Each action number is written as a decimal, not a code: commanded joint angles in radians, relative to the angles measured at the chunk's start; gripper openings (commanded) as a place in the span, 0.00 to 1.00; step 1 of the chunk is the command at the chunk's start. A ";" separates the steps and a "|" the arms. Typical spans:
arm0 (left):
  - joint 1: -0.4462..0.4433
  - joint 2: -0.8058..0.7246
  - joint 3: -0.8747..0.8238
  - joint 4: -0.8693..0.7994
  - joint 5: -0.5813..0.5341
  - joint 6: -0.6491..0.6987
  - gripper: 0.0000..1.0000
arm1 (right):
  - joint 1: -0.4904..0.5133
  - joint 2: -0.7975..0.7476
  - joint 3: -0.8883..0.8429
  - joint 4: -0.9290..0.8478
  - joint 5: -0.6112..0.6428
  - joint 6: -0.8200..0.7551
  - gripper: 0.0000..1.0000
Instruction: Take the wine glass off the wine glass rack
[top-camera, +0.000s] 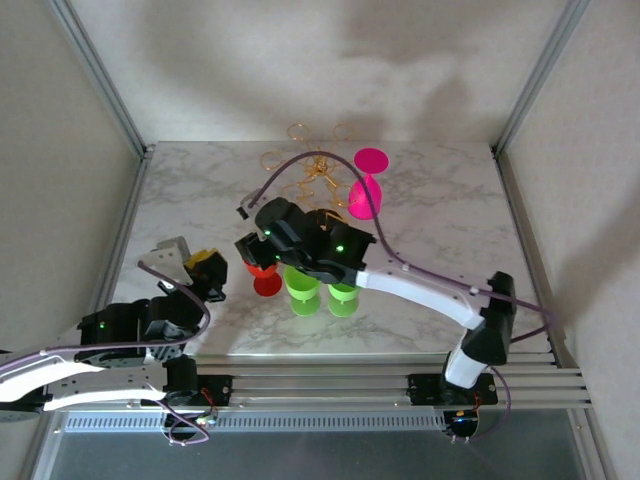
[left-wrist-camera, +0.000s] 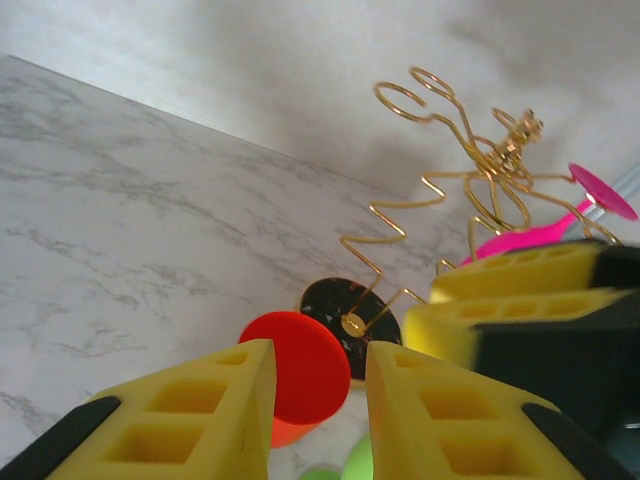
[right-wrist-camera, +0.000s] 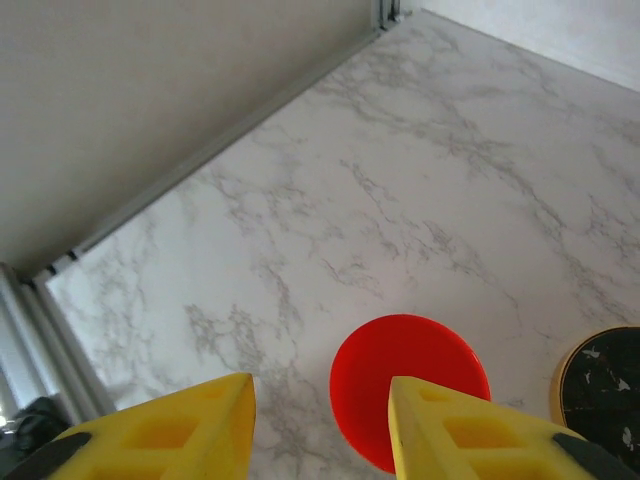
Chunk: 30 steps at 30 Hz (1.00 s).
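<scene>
The gold wire wine glass rack (top-camera: 315, 172) stands at the back middle of the table on a round black base (left-wrist-camera: 335, 305). A pink wine glass (top-camera: 366, 188) hangs at its right side, also seen in the left wrist view as the pink glass (left-wrist-camera: 540, 235). A red wine glass (top-camera: 265, 277) stands upright on the table, bowl up. My right gripper (right-wrist-camera: 320, 390) hovers open just above it, one finger overlapping the red bowl (right-wrist-camera: 410, 385). My left gripper (left-wrist-camera: 320, 355) is open, to the left, looking toward the red bowl (left-wrist-camera: 300, 365).
Two green glasses (top-camera: 302, 290) (top-camera: 343, 297) stand upright just right of the red one, under the right arm. The right gripper's yellow fingers (left-wrist-camera: 520, 285) sit close in front of the rack. Bare marble table (top-camera: 190, 200) lies left; enclosure walls surround it.
</scene>
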 joint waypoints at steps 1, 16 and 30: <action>0.006 0.029 0.005 0.090 0.081 0.118 0.29 | 0.018 -0.101 -0.026 -0.059 -0.013 0.042 0.40; 0.005 0.201 0.068 0.292 0.375 0.275 0.28 | -0.143 -0.495 -0.121 -0.278 -0.053 0.223 0.51; 0.004 0.305 0.087 0.457 0.405 0.304 0.32 | -0.672 -0.564 -0.302 -0.128 -0.513 0.369 0.56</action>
